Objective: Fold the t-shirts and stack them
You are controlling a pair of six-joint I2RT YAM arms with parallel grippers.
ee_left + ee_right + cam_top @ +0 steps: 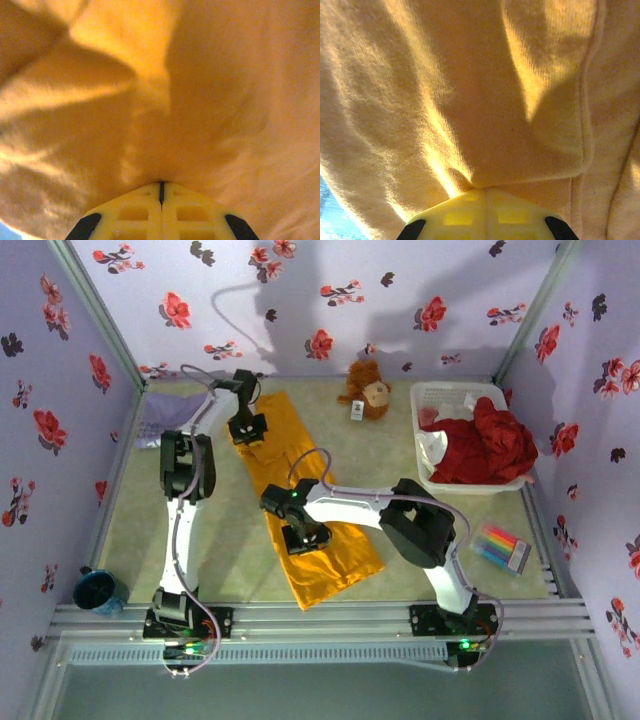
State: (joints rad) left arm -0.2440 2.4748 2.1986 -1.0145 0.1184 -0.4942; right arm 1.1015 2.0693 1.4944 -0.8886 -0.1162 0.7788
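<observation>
Both grippers are clamped on the orange-yellow t-shirt (335, 565), a long strip lying down the middle of the table (440, 540) — the left gripper (247, 430) pinches its far end, the right gripper (305, 538) pinches cloth nearer the front end. Cloth bunches right at each pair of closed fingertips.
</observation>
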